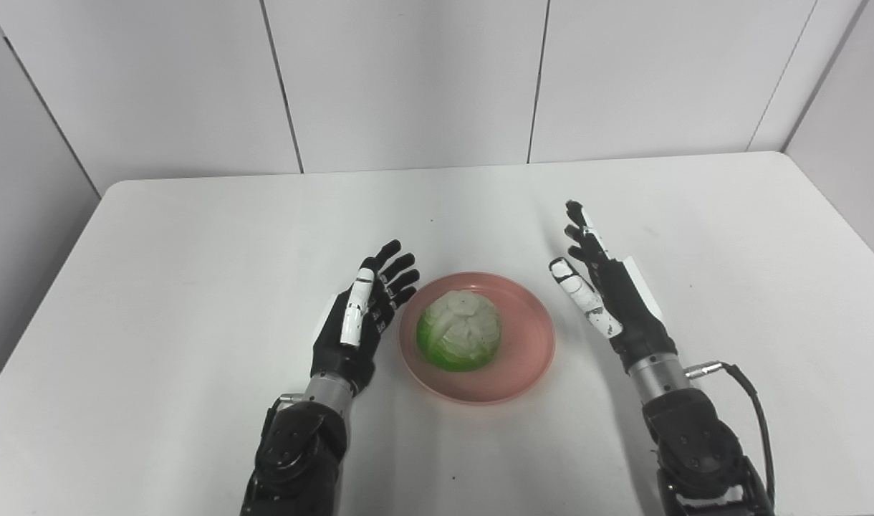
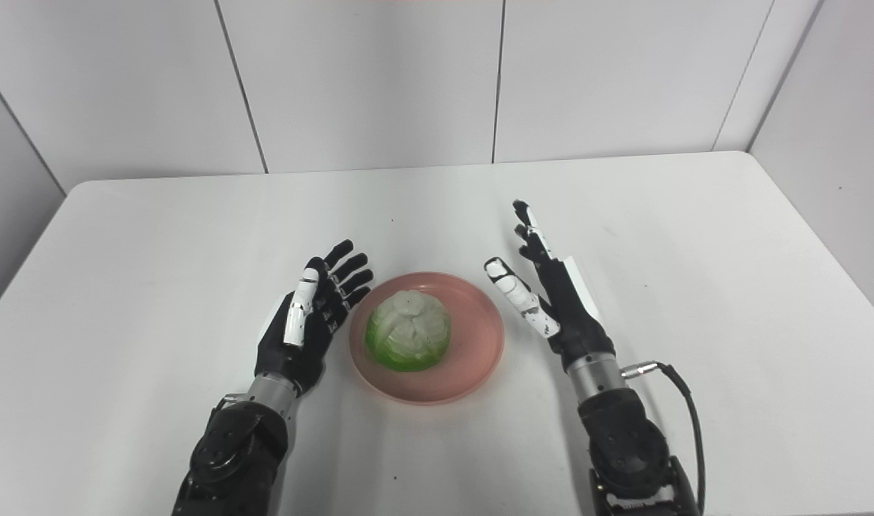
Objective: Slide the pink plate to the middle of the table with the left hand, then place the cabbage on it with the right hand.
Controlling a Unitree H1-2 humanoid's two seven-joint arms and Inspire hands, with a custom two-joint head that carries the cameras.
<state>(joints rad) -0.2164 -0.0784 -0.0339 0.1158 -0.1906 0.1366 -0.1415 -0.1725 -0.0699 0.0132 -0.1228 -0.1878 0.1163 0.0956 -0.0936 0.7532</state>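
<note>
Both hands' fingers (image 1: 390, 276) spread, empty, flanking pink plate (image 1: 530, 358) bearing round cabbage (image 1: 458, 331).

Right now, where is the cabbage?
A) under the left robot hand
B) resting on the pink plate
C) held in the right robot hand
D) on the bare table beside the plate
B: the cabbage sits on the pink plate, with the left robot hand and the right robot hand open on either side.
</note>
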